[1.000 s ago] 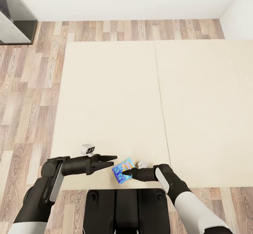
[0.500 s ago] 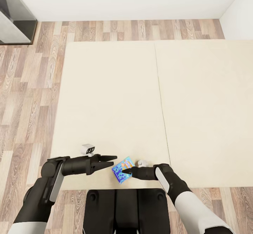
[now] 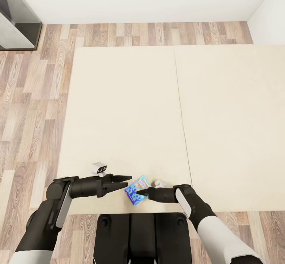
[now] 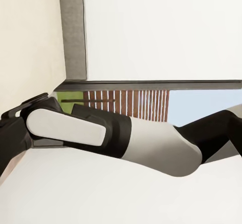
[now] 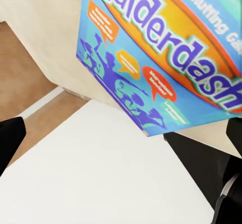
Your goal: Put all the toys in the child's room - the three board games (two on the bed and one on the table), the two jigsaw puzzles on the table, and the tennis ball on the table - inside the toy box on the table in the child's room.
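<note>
Small blue board game [image 3: 136,190], "Balderdash" print, tilted, near front edge of cream bed [image 3: 126,109]

The board game [image 3: 137,190] lies on the bed [image 3: 130,109] near its six o'clock edge, between the two grippers. The left gripper [image 3: 124,180] sits at the game's nine o'clock, just beside it; the right gripper [image 3: 140,193] meets the game from three o'clock. A cabinet [image 3: 16,16] stands on the floor [image 3: 35,97] at ten o'clock, well apart from the bed.
</note>
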Controlling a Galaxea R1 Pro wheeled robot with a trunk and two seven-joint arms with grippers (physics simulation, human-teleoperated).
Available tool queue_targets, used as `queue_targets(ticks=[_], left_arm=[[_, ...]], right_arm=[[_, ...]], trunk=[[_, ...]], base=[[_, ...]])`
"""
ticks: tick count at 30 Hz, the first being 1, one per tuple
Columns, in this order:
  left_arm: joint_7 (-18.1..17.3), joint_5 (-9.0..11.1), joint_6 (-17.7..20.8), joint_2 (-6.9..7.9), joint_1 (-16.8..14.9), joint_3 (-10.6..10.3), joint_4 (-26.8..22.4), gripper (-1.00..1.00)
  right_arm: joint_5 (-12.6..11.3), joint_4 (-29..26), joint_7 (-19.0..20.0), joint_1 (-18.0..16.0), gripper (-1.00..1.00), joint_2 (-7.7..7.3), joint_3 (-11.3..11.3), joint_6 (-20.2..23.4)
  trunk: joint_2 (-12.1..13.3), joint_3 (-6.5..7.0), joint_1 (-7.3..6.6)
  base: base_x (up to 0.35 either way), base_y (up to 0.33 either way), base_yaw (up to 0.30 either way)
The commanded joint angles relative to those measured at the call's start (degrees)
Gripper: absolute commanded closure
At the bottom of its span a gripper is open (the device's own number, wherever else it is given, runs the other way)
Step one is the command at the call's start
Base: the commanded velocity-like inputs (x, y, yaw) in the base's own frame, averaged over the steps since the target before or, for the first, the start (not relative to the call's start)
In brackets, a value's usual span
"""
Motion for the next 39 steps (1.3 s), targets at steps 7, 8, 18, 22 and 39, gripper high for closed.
queue_targets(ticks=[7, 8, 18, 22, 39], left_arm=[[-0.2, 0.0, 0.6, 0.01, 0.0, 0.0, 0.0, -1.00], [-0.2, 0.0, 0.6, 0.01, 0.0, 0.0, 0.0, -1.00], [-0.2, -0.1, 0.6, 0.01, 0.0, 0.0, 0.0, -1.00], [-0.2, -0.1, 0.6, 0.01, 0.0, 0.0, 0.0, -1.00], [-0.1, -0.1, 0.6, 0.08, 0.0, 0.1, 0.0, -1.00]], right_arm=[[-0.3, -0.1, 0.5, 0.0, -1.00, -0.16, 0.0, 0.3], [-0.4, -0.1, 0.6, 0.0, -1.00, -0.17, 0.0, 0.3], [-0.4, -0.2, 3.0, 0.0, -1.00, -0.38, -0.2, 0.2], [-0.4, -0.2, 3.2, 0.0, -1.00, -0.38, -0.4, 0.2], [-0.6, -0.1, 2.9, 0.0, -1.00, -0.08, -0.6, -3.0]], trunk=[[-0.1, -0.05, 0.03], [-0.1, -0.05, 0.03], [-0.1, -0.05, 0.03], [-0.1, -0.05, 0.03], [-0.1, -0.05, 0.03]], base=[[0.000, 0.000, 0.000], [0.000, 0.000, 0.000], [0.000, 0.000, 0.000], [0.000, 0.000, 0.000], [0.000, 0.000, 0.000]])
